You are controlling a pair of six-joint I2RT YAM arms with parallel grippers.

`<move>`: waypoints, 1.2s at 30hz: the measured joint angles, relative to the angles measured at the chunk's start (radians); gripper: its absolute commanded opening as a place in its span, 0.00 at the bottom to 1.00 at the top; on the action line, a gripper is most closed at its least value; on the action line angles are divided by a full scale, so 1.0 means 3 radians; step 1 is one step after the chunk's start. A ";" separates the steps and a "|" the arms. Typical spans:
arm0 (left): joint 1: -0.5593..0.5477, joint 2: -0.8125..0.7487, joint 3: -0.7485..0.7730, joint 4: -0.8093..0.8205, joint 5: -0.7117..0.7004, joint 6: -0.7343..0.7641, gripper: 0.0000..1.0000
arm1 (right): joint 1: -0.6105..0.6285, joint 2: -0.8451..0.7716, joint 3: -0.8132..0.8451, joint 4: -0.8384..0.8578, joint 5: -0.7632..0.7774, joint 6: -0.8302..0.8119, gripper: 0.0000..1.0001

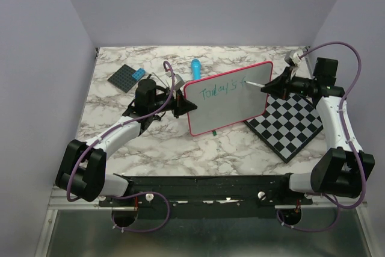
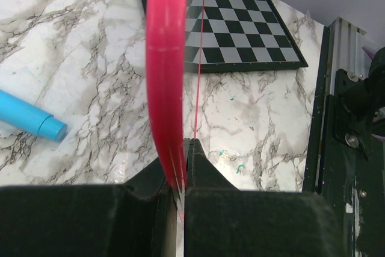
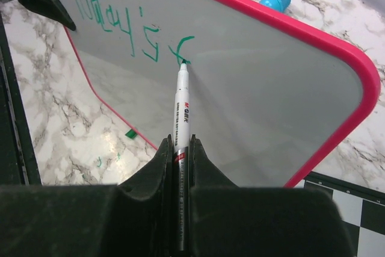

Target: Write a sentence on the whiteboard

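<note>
The whiteboard, white with a pink-red rim, is tilted up off the table. My left gripper is shut on its left edge; the left wrist view shows the rim edge-on between the jaws. My right gripper is shut on a white marker, and the marker's tip touches the board. The sentence in green reads "Today's" plus the start of an "f" at the tip. It also shows in the top view.
A black-and-white chessboard lies under the whiteboard's right end. A blue toy microphone lies behind the board, and shows in the left wrist view. A dark baseplate with a blue brick is at the back left. A small green cap lies on the table.
</note>
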 measured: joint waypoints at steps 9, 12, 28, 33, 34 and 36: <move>-0.0003 0.0000 0.0001 0.0000 0.0000 0.0001 0.00 | -0.0033 -0.0113 0.0001 -0.0361 -0.0164 -0.0351 0.00; -0.0003 0.0000 0.0001 0.0000 0.0000 0.0001 0.00 | -0.0104 -0.0118 0.0041 -0.0413 -0.0174 -0.0392 0.01; -0.0005 0.0000 0.0005 -0.0011 -0.0003 0.0004 0.00 | -0.0179 -0.0188 0.0060 -0.0493 -0.0173 -0.0584 0.01; -0.0006 0.0000 0.0006 -0.0015 -0.0004 0.0005 0.00 | -0.0179 -0.0187 0.0060 -0.0512 -0.0172 -0.0631 0.01; -0.0006 0.0000 0.0006 -0.0017 -0.0004 0.0006 0.00 | -0.0179 -0.0187 0.0060 -0.0514 -0.0172 -0.0640 0.01; -0.0011 0.0000 0.0006 -0.0017 -0.0006 0.0008 0.00 | -0.0179 -0.0183 0.0060 -0.0514 -0.0172 -0.0660 0.00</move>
